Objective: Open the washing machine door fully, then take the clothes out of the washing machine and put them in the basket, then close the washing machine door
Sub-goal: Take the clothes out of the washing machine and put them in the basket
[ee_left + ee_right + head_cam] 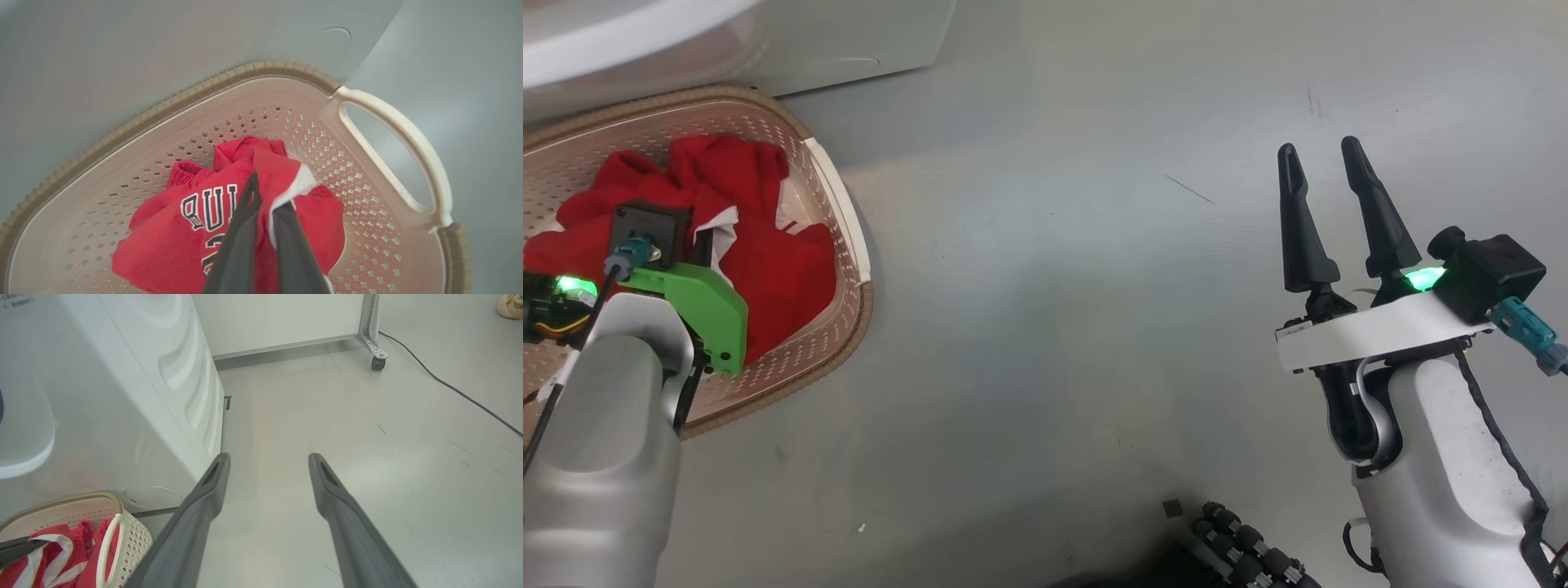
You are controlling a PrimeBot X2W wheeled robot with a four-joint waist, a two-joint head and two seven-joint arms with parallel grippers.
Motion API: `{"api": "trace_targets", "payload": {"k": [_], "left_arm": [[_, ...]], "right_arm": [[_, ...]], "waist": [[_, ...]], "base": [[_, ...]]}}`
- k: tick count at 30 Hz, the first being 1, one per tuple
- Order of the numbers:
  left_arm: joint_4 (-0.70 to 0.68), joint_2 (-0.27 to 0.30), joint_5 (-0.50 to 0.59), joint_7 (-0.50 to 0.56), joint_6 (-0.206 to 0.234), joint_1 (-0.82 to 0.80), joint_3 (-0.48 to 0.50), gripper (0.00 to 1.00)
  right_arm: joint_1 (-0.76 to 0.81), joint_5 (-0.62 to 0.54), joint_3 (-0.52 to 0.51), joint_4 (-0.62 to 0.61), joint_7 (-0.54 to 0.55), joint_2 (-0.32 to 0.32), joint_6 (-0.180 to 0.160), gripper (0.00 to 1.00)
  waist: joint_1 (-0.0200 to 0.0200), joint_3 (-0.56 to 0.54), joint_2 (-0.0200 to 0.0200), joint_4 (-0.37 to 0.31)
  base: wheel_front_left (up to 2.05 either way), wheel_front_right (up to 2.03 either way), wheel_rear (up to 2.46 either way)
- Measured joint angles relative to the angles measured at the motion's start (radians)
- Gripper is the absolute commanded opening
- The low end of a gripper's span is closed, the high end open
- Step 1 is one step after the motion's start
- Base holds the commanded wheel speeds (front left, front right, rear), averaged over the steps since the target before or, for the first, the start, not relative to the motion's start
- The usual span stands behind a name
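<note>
Clothes printed "BUL" lie in the basket; left gripper, pointing down, pinches them; right gripper hovers right, fingers apart.

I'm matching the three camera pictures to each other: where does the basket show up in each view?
Head view: the basket lies at the left edge, partly under the left arm.
Left wrist view: the basket spans most of the frame, seen from above.
Right wrist view: the basket sits in the lower left corner, beside the washing machine.
Shared landmark: the clothes, red, inside it.
</note>
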Motion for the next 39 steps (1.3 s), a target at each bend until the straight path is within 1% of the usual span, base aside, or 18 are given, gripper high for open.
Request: {"api": "trace_targets", "payload": {"k": [8,9,10,11,17,25,31,36,39], "left_arm": [[0.074,-0.01,0.017,0.001,-0.009,-0.019,-0.032,0.0],[0.08,-0.011,0.017,0.0,-0.009,-0.019,-0.032,0.04],[0.087,-0.012,0.017,0.0,-0.009,-0.02,-0.033,0.77],[0.094,-0.014,0.017,-0.001,-0.009,-0.023,-0.034,1.0],[0.138,-0.021,0.016,-0.019,-0.011,-0.035,-0.033,1.0],[0.172,-0.037,-0.001,-0.081,-0.015,-0.042,-0.028,1.0],[0.193,-0.06,0.007,-0.134,-0.019,-0.042,-0.055,1.0],[0.197,-0.077,0.008,-0.162,-0.02,-0.042,-0.066,1.0],[0.194,-0.096,0.007,-0.168,-0.022,-0.042,-0.077,1.0]], "right_arm": [[-0.01,0.0,-0.005,0.0,0.0,0.004,0.0,1.0],[-0.01,0.0,-0.006,0.0,0.0,0.004,0.0,1.0],[-0.011,0.0,-0.006,0.0,0.0,0.005,0.0,1.0],[-0.011,0.0,-0.007,0.0,0.0,0.005,0.0,1.0],[-0.012,0.0,-0.018,0.005,-0.005,0.006,0.0,1.0],[-0.012,-0.002,-0.021,0.017,-0.005,0.007,0.0,1.0],[-0.012,-0.011,-0.026,0.024,-0.005,0.007,0.0,1.0],[-0.012,-0.012,-0.022,0.039,-0.005,0.006,0.0,1.0],[-0.012,-0.014,-0.026,0.046,-0.005,0.001,0.0,1.0]], "waist": [[0.0,0.021,0.0,-0.012],[0.0,0.021,0.0,-0.011],[0.0,0.021,0.0,-0.011],[0.0,0.021,0.0,-0.01],[0.0,0.011,0.0,-0.001],[0.0,-0.026,0.0,0.016],[0.0,-0.071,0.0,0.035],[0.0,-0.119,0.0,0.057],[0.0,-0.151,0.0,0.073]], "base": [[0.0,0.0,0.0],[0.0,0.0,0.0],[0.0,0.0,0.0],[0.0,0.0,0.0],[0.0,0.0,0.0],[0.0,0.0,0.0],[0.0,0.0,0.0],[0.0,0.0,0.0],[0.0,0.0,0.0]]}}
